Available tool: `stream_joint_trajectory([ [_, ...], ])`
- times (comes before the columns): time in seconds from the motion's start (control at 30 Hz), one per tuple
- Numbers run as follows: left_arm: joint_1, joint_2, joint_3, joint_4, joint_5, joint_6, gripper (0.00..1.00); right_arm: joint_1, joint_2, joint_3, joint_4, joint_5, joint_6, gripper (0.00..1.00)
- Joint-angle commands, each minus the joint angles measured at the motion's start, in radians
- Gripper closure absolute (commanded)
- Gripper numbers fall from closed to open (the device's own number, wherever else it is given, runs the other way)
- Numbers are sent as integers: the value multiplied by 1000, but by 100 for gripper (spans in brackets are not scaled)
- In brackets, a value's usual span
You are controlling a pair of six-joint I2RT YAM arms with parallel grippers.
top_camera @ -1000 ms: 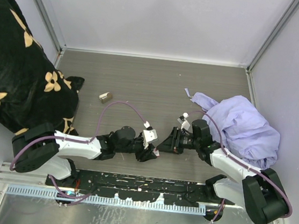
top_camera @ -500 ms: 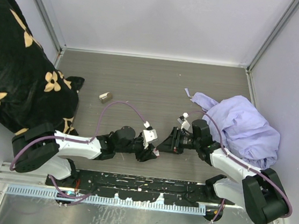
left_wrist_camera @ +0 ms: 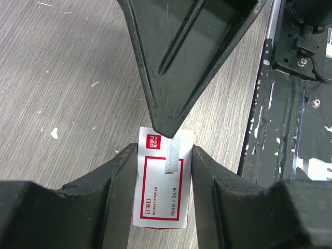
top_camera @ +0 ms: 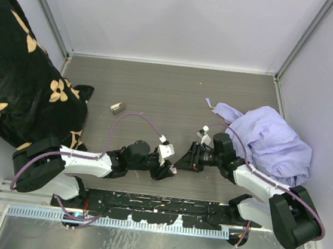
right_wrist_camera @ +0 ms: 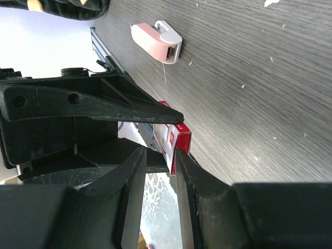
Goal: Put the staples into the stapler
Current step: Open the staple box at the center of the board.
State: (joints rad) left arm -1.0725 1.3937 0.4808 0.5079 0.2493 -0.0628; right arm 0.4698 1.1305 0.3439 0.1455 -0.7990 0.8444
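Where the staples box (left_wrist_camera: 158,197) is: between the two arms, near the front edge of the wood-grain table (left_wrist_camera: 62,78).
Left gripper (left_wrist_camera: 163,155): fingers clamped on the box's long sides.
Right gripper (right_wrist_camera: 160,151): fingers pinched on the box's end.
Stapler (right_wrist_camera: 154,42): pink and white, lying on the table, well apart from the box, towards the black floral blanket (top_camera: 17,65).
Lilac cloth (top_camera: 273,142): heaped at the right.

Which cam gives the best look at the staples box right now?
Left wrist: the staples box sits label toward the camera, clamped in the left gripper, with its print readable. Right wrist shows only its thin red-and-white edge. Top external: too small and mostly covered to make out.
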Motion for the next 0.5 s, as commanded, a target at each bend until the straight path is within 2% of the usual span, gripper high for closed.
stream_joint_trajectory([
  [0.0, -5, -31, -2, 69, -4, 6, 57, 10, 15, 9, 26, -28, -4, 65],
  [0.47, -6, -25, 1, 73, -2, 4, 57, 34, 45, 11, 67, -51, 9, 65],
])
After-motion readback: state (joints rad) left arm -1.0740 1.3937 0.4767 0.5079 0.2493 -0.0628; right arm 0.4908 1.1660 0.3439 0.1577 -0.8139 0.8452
